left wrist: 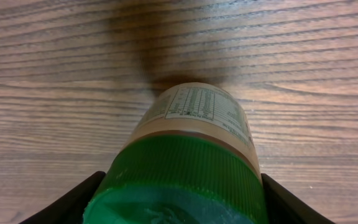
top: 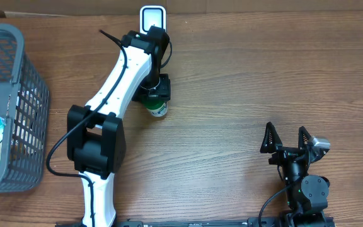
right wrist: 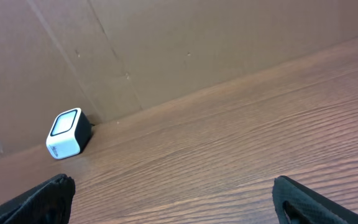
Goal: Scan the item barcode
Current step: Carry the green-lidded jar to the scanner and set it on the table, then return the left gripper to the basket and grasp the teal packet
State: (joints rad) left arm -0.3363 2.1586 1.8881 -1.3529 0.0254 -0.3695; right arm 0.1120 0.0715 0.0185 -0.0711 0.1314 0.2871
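Observation:
The item is a jar with a green ribbed cap (left wrist: 185, 168) and a tan label printed with a small table. My left gripper (left wrist: 179, 208) is shut on the cap, one black finger (left wrist: 73, 202) on each side. From overhead the jar (top: 159, 108) is upright under the left gripper (top: 154, 93), its cap end pointing up. The white barcode scanner (top: 152, 17) stands just beyond it at the back edge; the right wrist view shows the scanner (right wrist: 67, 133) too. I cannot see a barcode. My right gripper (top: 287, 140) stands open and empty at the front right.
A grey plastic basket (top: 24, 94) holding several packets sits at the far left. A brown cardboard wall (right wrist: 197, 50) runs along the table's back edge behind the scanner. Bare wood table (top: 251, 75) lies between the two arms.

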